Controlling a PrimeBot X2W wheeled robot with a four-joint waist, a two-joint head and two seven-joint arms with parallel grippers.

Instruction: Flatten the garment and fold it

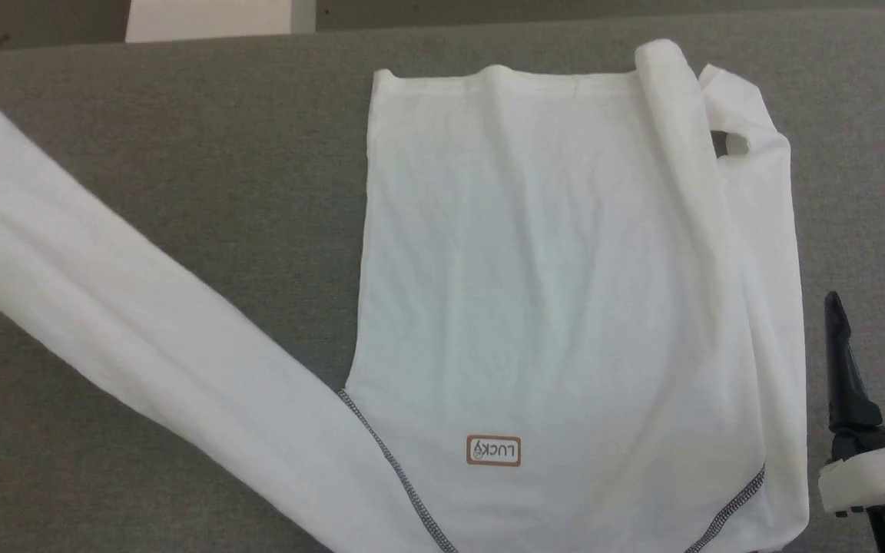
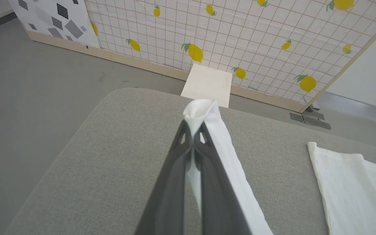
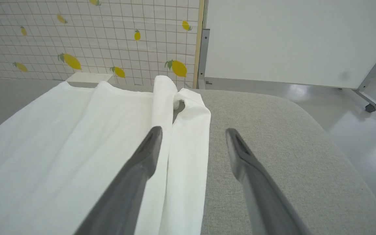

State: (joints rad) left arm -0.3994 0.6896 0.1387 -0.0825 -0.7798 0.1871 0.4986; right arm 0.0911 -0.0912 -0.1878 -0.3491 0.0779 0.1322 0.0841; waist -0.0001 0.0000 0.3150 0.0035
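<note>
Left fingers [image 2: 189,148] pinch the shirt's [image 1: 535,253] sleeve end. Right fingers [image 3: 148,147] are spread, the folded sleeve showing between them.

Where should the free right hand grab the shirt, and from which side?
Probably the right long edge of the shirt, where the folded-in sleeve lies doubled. Come from the right, over the grey surface: the right hand is open beside that edge. The left hand is shut on the cuff of the other sleeve.
</note>
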